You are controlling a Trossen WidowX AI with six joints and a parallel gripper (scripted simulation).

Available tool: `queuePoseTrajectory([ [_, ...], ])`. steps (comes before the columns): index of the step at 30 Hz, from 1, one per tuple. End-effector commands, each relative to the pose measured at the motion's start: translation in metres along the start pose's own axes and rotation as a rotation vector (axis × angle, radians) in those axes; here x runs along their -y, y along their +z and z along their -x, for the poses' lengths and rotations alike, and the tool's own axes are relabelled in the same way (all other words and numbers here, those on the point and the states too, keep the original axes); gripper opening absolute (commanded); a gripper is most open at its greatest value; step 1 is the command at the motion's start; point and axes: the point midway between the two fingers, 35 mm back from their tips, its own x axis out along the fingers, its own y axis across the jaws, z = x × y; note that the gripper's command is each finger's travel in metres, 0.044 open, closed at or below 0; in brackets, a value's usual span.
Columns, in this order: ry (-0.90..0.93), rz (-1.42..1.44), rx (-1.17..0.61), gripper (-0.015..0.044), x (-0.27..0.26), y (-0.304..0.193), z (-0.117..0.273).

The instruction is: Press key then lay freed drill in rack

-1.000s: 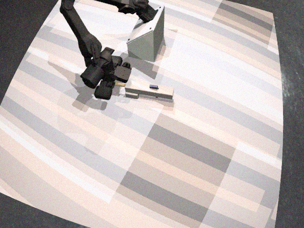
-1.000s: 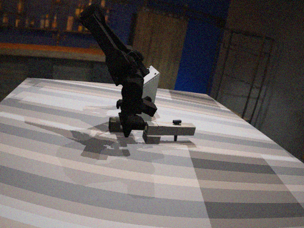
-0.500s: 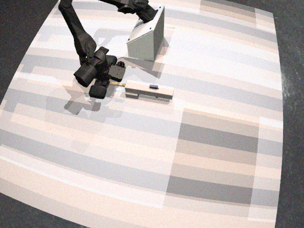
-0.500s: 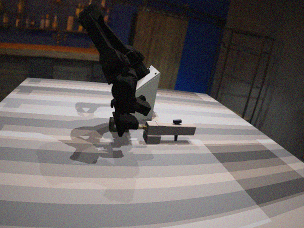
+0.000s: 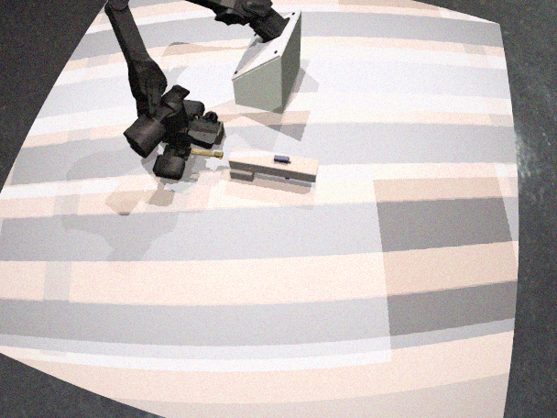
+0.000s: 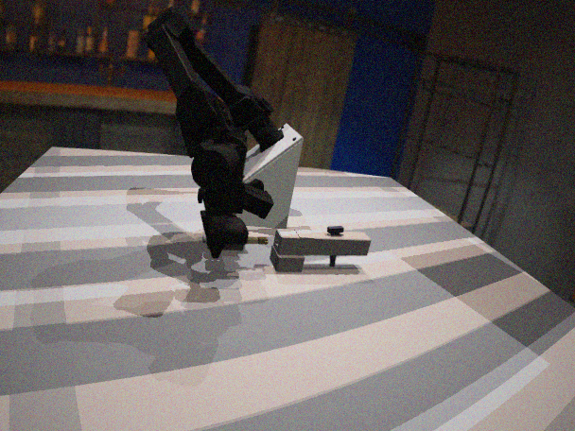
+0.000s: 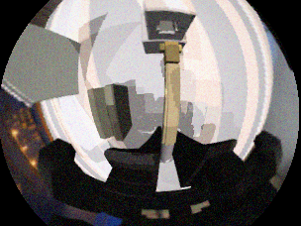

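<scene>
A brass-coloured drill [image 5: 206, 153] [image 6: 263, 240] [image 7: 171, 94] is held level in my gripper [image 5: 188, 150] [image 6: 226, 240] [image 7: 163, 128], which is shut on its rear part. Its collared tip is just outside the end of the pale wooden block [image 5: 275, 169] [image 6: 322, 243], with a narrow gap between them. The dark blue key [image 5: 281, 159] [image 6: 335, 230] stands on the block's top, and its dark stem shows underneath. In the wrist view the block's end [image 7: 150, 31] has a square hole. A low grey block, likely the rack [image 7: 100, 114], lies left of the drill there; the gripper hides it in the top and exterior views.
The grey wedge-shaped stand [image 5: 259, 89] [image 6: 284, 189] [image 7: 42, 61] rises behind the wooden block and the gripper, with the arm's base on its sloping top. Striped light and shadow cover the table [image 5: 229, 280] [image 6: 284, 331].
</scene>
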Motion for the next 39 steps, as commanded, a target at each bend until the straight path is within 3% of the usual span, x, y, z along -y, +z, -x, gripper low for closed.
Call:
queuePoseTrajectory([
  [1,-0.009,-0.002,0.002,0.0000,0.002,-0.007,0.002],
  [39,-0.009,-0.002,0.002,0.0000,-0.004,-0.010,0.016],
])
